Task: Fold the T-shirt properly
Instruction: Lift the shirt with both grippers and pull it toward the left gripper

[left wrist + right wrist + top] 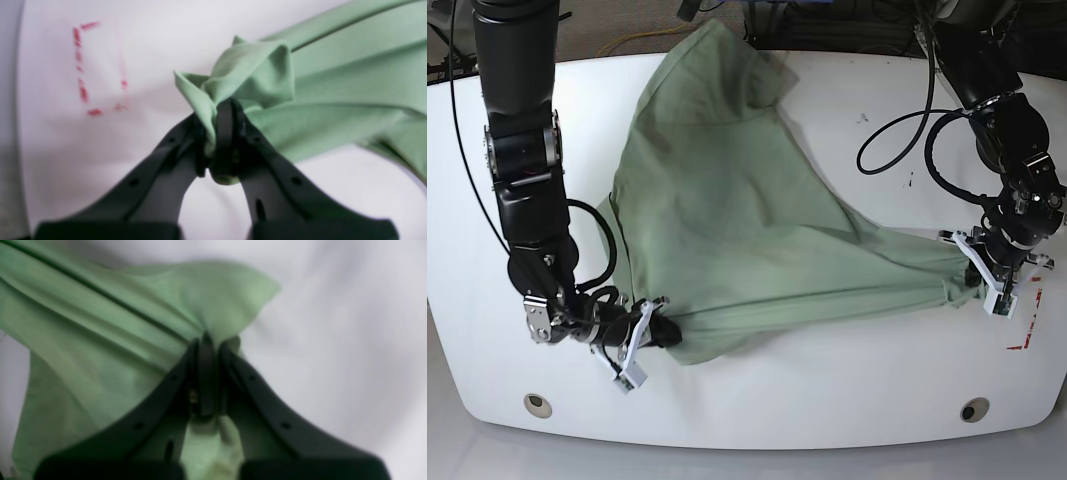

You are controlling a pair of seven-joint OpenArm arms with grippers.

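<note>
The pale sage-green T-shirt [727,220] lies spread on the white table, stretched between both arms along its front edge. My left gripper [220,116] is shut on a bunched corner of the T-shirt [253,73]; in the base view it [972,280] is at the right. My right gripper [206,343] is shut on another corner of the T-shirt [213,296]; in the base view it [659,330] is at the front left. The collar, placket and label are hidden.
The white table [827,400] has red tape marks [83,66] near my left gripper, also at the right edge in the base view [1027,335]. Black cables [897,130] loop at the back right. Two round holes [538,404] sit near the front edge.
</note>
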